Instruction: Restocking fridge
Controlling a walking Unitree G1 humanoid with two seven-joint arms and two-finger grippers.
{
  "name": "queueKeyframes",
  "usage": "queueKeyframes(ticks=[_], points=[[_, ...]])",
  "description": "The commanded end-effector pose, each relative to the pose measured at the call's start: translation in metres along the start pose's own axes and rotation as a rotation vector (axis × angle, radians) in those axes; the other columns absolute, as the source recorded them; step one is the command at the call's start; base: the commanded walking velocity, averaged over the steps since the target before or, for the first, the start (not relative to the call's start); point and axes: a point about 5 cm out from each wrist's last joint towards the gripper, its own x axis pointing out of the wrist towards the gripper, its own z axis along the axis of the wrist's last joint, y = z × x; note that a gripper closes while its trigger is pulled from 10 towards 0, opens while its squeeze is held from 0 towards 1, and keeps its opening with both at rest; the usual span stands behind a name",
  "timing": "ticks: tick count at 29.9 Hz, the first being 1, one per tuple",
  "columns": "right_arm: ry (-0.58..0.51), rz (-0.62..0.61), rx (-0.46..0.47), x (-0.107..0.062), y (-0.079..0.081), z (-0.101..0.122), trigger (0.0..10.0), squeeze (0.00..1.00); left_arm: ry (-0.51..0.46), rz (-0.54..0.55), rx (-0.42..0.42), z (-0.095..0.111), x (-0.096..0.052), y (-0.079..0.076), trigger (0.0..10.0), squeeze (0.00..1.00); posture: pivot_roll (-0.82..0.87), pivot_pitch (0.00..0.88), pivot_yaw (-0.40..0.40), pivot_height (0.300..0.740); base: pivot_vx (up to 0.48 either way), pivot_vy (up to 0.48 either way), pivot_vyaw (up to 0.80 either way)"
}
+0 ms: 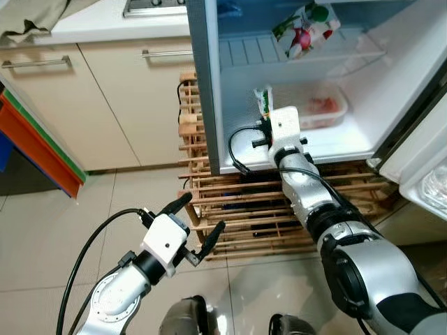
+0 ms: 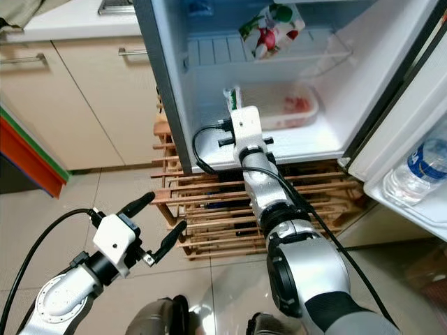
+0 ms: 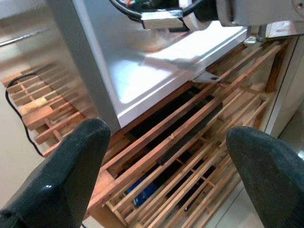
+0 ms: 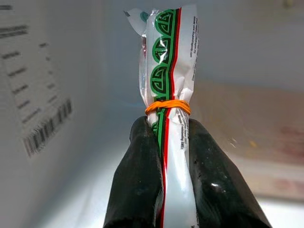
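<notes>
My right gripper [image 4: 164,142] is shut on a white packet [image 4: 168,85] with a green and red pattern, bound by an orange rubber band. The arm reaches into the open fridge [image 1: 209,105] and holds the packet [image 1: 262,102] upright above the bottom shelf near the left wall. A clear tub [image 1: 323,109] with something red in it sits on that shelf to the right. A carton [image 1: 304,28] with red fruit on it leans on the wire shelf above. My left gripper [image 1: 195,230] hangs open, well above the floor in front of the wooden rack [image 1: 237,209].
The fridge stands on a slatted wooden rack [image 3: 190,128]. Its open door [image 2: 412,174] at the right holds a water bottle [image 2: 415,171]. Beige cabinets [image 1: 91,91] stand at the left, with an orange and green object [image 1: 35,139] beside them. The floor is tiled.
</notes>
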Motion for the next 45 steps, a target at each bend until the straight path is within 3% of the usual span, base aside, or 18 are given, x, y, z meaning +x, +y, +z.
queueKeyframes(ticks=[1, 4, 5, 6, 7, 28, 37, 38, 39, 45], points=[[-0.019, 0.008, -0.018, 0.004, 0.004, 0.009, 10.0, 0.0, 0.015, -0.002, -0.006, 0.0, -0.003, 0.0, 10.0, 0.0, 0.25, 0.245, 0.07, 0.74, 0.0, 0.0, 0.0], [-0.018, -0.006, -0.022, 0.01, 0.003, 0.018, 10.0, 0.0, 0.027, -0.004, -0.013, 0.001, -0.004, -0.002, 10.0, 0.0, 0.25, 0.249, 0.068, 0.74, 0.0, 0.0, 0.0], [-0.014, -0.014, -0.028, 0.011, 0.003, 0.02, 10.0, 0.8, 0.032, -0.005, -0.017, 0.003, -0.005, -0.003, 10.0, 0.0, 0.25, 0.251, 0.067, 0.74, 0.0, 0.0, 0.0], [-0.004, -0.015, -0.031, 0.012, 0.004, 0.021, 10.0, 0.99, 0.036, -0.006, -0.019, 0.004, -0.006, -0.003, 10.0, 0.0, 0.26, 0.254, 0.067, 0.74, 0.0, 0.0, 0.0], [0.002, -0.015, -0.037, 0.013, 0.005, 0.023, 10.0, 1.0, 0.041, -0.006, -0.021, 0.005, -0.006, -0.004, 10.0, 0.0, 0.26, 0.257, 0.066, 0.74, 0.0, 0.0, 0.0], [0.007, -0.02, -0.115, 0.017, 0.016, 0.032, 10.0, 1.0, 0.097, -0.007, -0.025, 0.009, -0.018, -0.009, 10.0, 0.0, 0.29, 0.295, 0.072, 0.74, 0.0, 0.0, 0.0], [-0.016, -0.094, -0.132, 0.02, 0.005, 0.04, 10.0, 1.0, 0.109, 0.008, -0.026, 0.004, -0.014, -0.005, 10.0, 0.0, 0.27, 0.276, 0.057, 0.74, 0.0, 0.0, 0.0], [-0.036, -0.098, -0.131, 0.021, 0.005, 0.044, 10.0, 0.05, 0.114, 0.021, -0.042, 0.002, -0.01, -0.004, 10.0, 0.0, 0.26, 0.269, 0.051, 0.74, 0.0, 0.0, 0.0], [-0.052, -0.102, -0.119, 0.022, 0.004, 0.047, 10.0, 0.0, 0.111, 0.019, -0.042, 0.002, -0.008, -0.004, 10.0, 0.0, 0.25, 0.263, 0.046, 0.74, 0.0, 0.0, 0.0], [-0.134, -0.108, -0.051, 0.018, 0.006, 0.05, 10.0, 0.0, 0.09, 0.016, -0.077, -0.001, 0.006, -0.006, 10.0, 0.0, 0.2, 0.212, 0.02, 0.74, 0.0, 0.0, 0.0]])
